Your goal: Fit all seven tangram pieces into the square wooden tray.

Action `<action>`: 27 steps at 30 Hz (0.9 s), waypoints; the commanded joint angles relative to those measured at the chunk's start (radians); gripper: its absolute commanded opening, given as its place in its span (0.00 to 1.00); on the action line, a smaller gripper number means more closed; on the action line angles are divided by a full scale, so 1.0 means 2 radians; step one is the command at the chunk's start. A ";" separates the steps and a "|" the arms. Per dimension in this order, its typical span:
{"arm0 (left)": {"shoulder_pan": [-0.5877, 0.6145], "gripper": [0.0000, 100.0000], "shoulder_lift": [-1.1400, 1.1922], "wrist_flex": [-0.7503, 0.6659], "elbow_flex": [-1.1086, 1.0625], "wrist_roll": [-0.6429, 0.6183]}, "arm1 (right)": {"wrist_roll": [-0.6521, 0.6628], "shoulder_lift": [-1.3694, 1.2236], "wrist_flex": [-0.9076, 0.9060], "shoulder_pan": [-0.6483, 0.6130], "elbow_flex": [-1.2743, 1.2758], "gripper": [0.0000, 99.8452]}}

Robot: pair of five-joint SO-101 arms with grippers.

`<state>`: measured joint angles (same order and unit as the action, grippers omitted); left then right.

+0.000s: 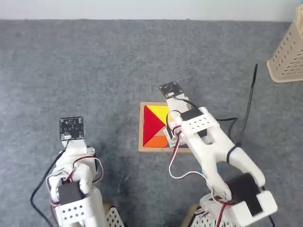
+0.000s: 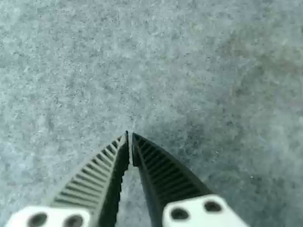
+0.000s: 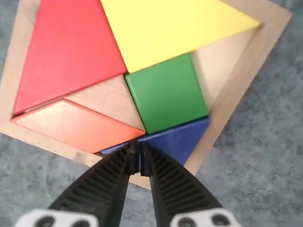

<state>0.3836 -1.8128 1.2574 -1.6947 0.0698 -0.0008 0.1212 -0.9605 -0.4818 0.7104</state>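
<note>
The square wooden tray (image 3: 272, 28) lies on grey carpet, and in the high view my right arm (image 1: 203, 127) covers its right half. Inside it lie a red triangle (image 3: 71, 56), a yellow triangle (image 3: 165, 28), a green square (image 3: 165, 92), an orange parallelogram (image 3: 75, 125) and a blue triangle (image 3: 180, 139). Bare wood shows in a triangular spot (image 3: 106, 97) between red, orange and green, and in another (image 3: 215, 66) beside the green square. My right gripper (image 3: 137, 158) is shut, its tips where orange, green and blue meet. My left gripper (image 2: 130, 142) is shut over bare carpet, well left of the tray (image 1: 141, 142).
A beige perforated basket (image 1: 289, 52) stands at the back right edge. A black cable (image 1: 248, 104) rises just right of my right arm. My left arm (image 1: 71, 161) sits at the front left, with open carpet around it.
</note>
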 commanded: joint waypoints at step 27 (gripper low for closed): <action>-0.002 0.01 -0.007 0.003 0.005 -0.005 | 0.463 0.142 -0.236 0.098 0.124 0.17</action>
<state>0.3836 -1.8128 1.2574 -1.6947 0.0698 0.8999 0.4035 -1.4622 -0.2977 0.9559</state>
